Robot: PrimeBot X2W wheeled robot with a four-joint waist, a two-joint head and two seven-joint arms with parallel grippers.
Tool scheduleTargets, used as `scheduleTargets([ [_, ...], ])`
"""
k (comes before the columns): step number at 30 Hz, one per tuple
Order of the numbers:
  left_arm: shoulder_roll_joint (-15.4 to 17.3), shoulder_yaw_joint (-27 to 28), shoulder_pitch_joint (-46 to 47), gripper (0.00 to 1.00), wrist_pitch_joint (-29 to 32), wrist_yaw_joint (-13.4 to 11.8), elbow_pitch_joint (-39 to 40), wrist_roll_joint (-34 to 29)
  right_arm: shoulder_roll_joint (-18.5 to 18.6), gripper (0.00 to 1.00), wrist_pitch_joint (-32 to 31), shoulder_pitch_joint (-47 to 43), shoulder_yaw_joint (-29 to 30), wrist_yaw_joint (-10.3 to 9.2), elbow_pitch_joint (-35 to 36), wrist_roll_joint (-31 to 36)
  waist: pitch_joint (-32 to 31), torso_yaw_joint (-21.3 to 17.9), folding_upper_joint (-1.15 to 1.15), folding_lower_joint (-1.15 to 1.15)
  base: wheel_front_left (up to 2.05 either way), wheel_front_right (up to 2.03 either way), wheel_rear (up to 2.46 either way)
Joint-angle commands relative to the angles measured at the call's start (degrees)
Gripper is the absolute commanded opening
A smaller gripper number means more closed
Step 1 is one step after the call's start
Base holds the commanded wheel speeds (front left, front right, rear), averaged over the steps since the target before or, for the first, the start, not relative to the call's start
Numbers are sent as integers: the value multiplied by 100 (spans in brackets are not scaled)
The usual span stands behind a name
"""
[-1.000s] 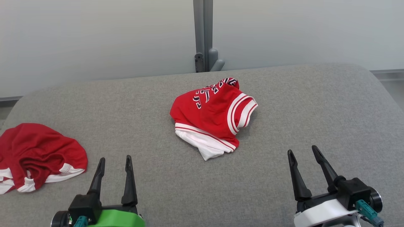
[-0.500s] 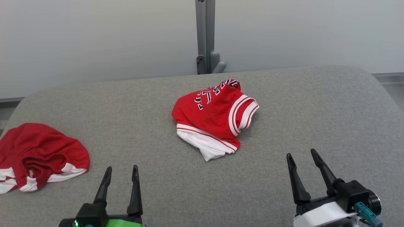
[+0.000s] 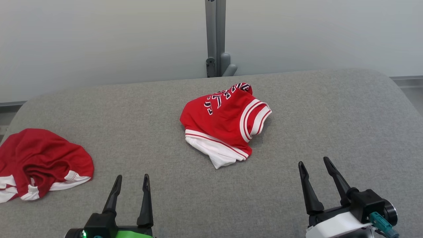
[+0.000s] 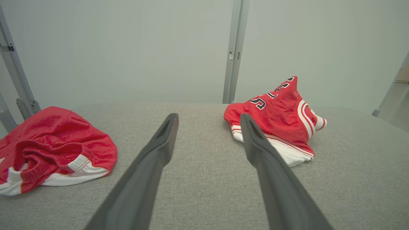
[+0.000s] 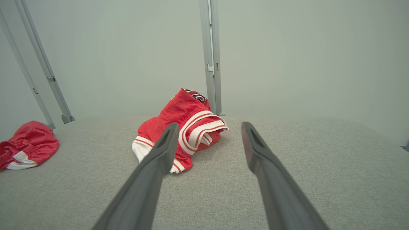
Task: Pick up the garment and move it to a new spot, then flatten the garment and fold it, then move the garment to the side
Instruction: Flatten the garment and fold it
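1. The left gripper (image 3: 132, 176) sits at the near left, fingers spread apart and holding nothing.
2. The right gripper (image 3: 312, 160) sits at the near right, also spread wide and empty.
3. A bunched red cloth (image 3: 43, 158) lies at the left edge of the grey bench (image 3: 330, 115).
4. The crumpled red-and-white garment (image 3: 223, 124) lies mid-bench, well apart from both grippers.
5. A grey post (image 3: 214, 36) stands behind the far edge.

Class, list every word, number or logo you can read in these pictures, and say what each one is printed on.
Red jersey: black lettering edged in white runs along its top fold, but it is creased and partly hidden, so no whole word can be read.
Second red garment: no readable text.
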State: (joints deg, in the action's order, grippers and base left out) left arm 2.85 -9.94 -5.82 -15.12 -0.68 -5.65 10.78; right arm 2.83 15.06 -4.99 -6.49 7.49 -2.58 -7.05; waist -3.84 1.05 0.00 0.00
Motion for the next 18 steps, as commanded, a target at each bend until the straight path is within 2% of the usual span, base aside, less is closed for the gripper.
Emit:
scheduleTargets([
  [1,8,-6,9,100,-1,-3,-4,-28,12,100,21,31,-4,0,-12,-34,-1,-3,0,0,0,0,0],
  [18,8,35,142,100,-1,-82,-39,111,12,100,20,63,-22,0,-18,-106,27,-48,0,0,0,0,0],
])
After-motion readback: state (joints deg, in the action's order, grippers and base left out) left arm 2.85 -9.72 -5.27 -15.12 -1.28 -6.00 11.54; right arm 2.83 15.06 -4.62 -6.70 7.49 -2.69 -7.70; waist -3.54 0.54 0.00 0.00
